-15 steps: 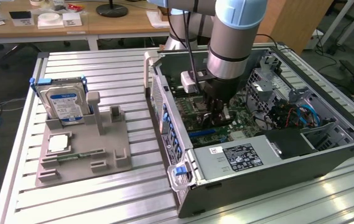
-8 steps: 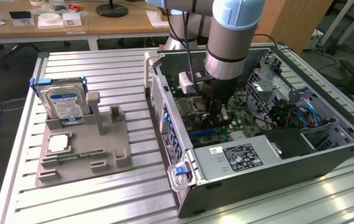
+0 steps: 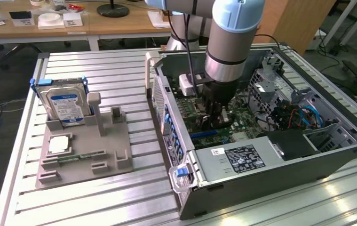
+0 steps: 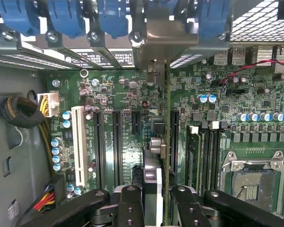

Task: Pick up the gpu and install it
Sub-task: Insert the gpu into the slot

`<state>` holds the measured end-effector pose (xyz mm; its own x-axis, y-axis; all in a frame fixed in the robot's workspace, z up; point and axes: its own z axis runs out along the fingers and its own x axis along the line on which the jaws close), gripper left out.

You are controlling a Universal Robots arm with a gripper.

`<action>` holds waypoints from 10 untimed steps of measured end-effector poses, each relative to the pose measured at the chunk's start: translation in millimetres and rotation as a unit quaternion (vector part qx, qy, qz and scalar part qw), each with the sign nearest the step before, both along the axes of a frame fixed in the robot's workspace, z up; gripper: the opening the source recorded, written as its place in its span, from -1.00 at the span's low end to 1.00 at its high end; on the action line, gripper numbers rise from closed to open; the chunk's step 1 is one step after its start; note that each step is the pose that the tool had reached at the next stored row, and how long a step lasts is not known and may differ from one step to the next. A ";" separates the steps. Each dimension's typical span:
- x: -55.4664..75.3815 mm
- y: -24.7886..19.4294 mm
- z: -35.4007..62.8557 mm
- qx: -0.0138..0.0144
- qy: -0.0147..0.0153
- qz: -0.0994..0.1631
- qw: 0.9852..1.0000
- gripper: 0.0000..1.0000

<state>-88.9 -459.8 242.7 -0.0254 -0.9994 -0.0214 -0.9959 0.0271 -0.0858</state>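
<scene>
The gpu (image 4: 167, 142) is a thin dark card seen edge-on in the wrist view. It stands upright over the motherboard (image 4: 118, 94) among the long expansion slots. Its metal bracket (image 4: 163, 33) reaches the case's rear slot openings. My gripper (image 4: 158, 201) is shut on the gpu, with one black finger (image 4: 130, 208) on each side of the card. In the exterior view my gripper (image 3: 219, 117) is lowered deep inside the open computer case (image 3: 165, 108), just above the motherboard.
A power supply (image 3: 241, 157) fills the case's near end and drive cages with cables (image 3: 297, 117) line its far side. Blue latches (image 4: 66, 19) sit along the rear slots. A RAM stick (image 4: 194, 156) and the CPU socket (image 4: 251, 182) lie beside the card. A hard drive (image 3: 65, 101) and silver chip (image 3: 59, 145) rest on the grey fixture (image 3: 103, 165).
</scene>
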 end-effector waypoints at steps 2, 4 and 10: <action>-0.1 0.1 -1.2 0.000 0.000 0.000 1.000 -0.44; -0.1 0.1 -2.5 0.000 0.000 0.000 1.000 -0.44; -0.2 0.2 -6.6 0.000 0.000 0.000 1.000 -0.44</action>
<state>-89.1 -459.6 236.1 -0.0255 -0.9994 -0.0213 -0.9959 0.0272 -0.0858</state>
